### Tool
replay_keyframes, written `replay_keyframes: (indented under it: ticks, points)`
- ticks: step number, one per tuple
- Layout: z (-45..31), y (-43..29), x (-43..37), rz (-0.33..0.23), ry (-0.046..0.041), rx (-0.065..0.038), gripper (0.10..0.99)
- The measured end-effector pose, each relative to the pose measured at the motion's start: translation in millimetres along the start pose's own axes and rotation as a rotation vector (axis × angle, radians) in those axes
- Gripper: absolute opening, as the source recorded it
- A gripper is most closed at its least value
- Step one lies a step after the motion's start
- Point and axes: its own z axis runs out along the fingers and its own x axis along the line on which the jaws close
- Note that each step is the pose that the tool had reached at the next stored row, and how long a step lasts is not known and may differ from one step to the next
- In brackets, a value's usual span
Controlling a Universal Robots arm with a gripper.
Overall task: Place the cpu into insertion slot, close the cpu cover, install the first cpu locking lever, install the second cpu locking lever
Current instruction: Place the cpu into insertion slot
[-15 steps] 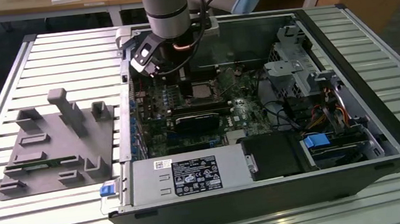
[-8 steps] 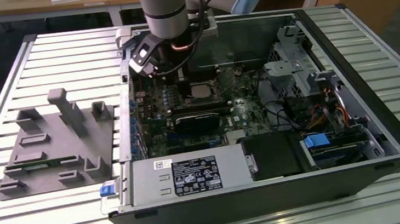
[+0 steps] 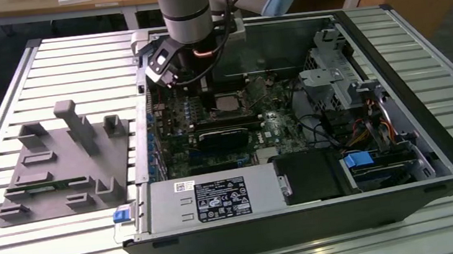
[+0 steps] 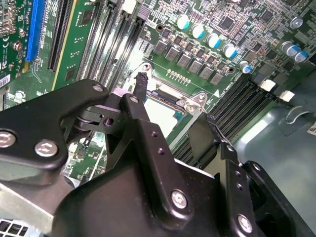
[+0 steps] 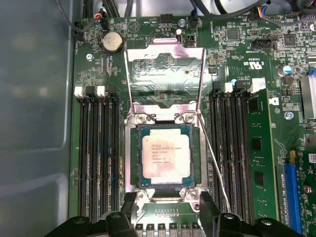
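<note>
Hovering over cpu [image 5: 166, 160] seated in insertion slot [image 5: 133, 158]; gripper [image 5: 168, 198] spread wide, empty. Cpu cover [image 5: 165, 50] lies swung open; judge: press its far edge down squarely, avoiding locking lever [image 5: 215, 168].

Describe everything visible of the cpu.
The cpu is a small, flat square chip with a pale silver-beige metal top bearing faint print, on a green base that shows all round. It lies flat and square, seated in the slot. The cover is swung open beyond it, not touching. Nothing rests on it.

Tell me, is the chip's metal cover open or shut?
Open. In the first wrist view the cpu cover lies flipped back, leaving the cpu bare.
</note>
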Motion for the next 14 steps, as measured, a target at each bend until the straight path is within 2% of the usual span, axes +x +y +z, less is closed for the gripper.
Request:
replay_keyframes:
  ticks: [7, 14]
  points:
    - [-1.4, 0.4, 0.1, 0.0, 0.0, 0.0, 0.612]
    - [-0.9, 4.2, 0.3, 0.0, -0.0012, 0.0, 0.612]
